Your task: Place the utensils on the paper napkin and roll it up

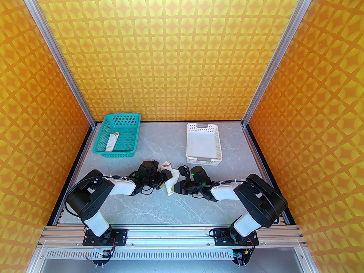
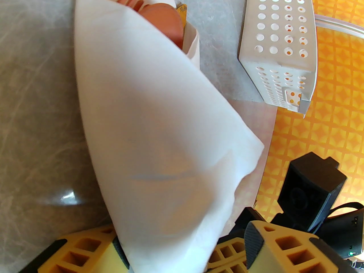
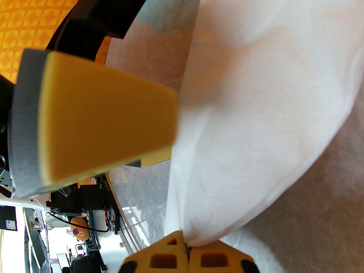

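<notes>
While thin white paper napkin [image 2: 156, 118] already wraps reddish-brown round-bowled spoon [image 2: 163, 21] and orange fork [image 2: 132, 0], heads out at 12 o'clock, roll looks loose, toward 6 o'clock on grey marbled table [image 1: 199, 209]. Right gripper [image 3: 187, 247] pinched together on napkin corner; left gripper [image 2: 170, 243] fingers apart astride roll. Remaining: tighten, release.

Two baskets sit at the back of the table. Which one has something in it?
The teal basket at back left: a white paper tube with a tan tip lies inside it. The white basket at back right shows just its bare floor.
</notes>
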Tool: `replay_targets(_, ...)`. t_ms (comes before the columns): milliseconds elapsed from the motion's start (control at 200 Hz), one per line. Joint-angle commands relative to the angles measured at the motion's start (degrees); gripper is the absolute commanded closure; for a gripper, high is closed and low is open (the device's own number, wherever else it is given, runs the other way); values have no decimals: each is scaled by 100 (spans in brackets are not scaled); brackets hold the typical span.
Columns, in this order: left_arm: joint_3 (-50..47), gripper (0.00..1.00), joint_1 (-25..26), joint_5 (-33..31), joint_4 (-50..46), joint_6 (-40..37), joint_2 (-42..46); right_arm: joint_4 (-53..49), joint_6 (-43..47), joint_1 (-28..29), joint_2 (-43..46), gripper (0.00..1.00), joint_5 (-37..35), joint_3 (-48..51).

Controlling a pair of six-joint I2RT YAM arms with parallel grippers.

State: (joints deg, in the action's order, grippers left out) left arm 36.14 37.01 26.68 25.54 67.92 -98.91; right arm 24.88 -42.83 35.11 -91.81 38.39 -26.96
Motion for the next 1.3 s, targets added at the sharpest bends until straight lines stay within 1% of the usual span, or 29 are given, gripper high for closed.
replay_targets(0,59,34,34,-277,-296,-473,-398,-67,55,-48,104,100,19,16)
replay_targets(55,62,36,34,-277,-292,-524,-426,-86,73,-44,91,100,28,7)
replay_targets(195,-67,39,38,-264,103,-504,-505,-104,86,-51,45,100,46,-15)
replay_targets(345,-191,46,35,-189,504,-400,-602,-106,82,-57,17,100,54,-37)
replay_targets(575,-354,60,35,-205,895,-325,-706,-133,117,-57,-22,100,43,-35)
replay_targets(780,-548,76,34,-198,1530,-200,-848,-107,148,-64,-87,100,41,-29)
replay_targets(890,-622,86,34,-198,1656,-229,-859,-105,170,-66,-86,100,24,-29)
replay_targets(965,-673,91,34,-198,1755,-251,-849,-101,170,-66,-63,100,-11,-29)
replay_targets(1155,-821,100,1,-237,2093,-315,-741,-82,170,-92,77,100,-97,-11)
replay_targets(1295,-937,100,-10,-392,2244,-467,-484,-80,161,-132,215,100,-154,24)
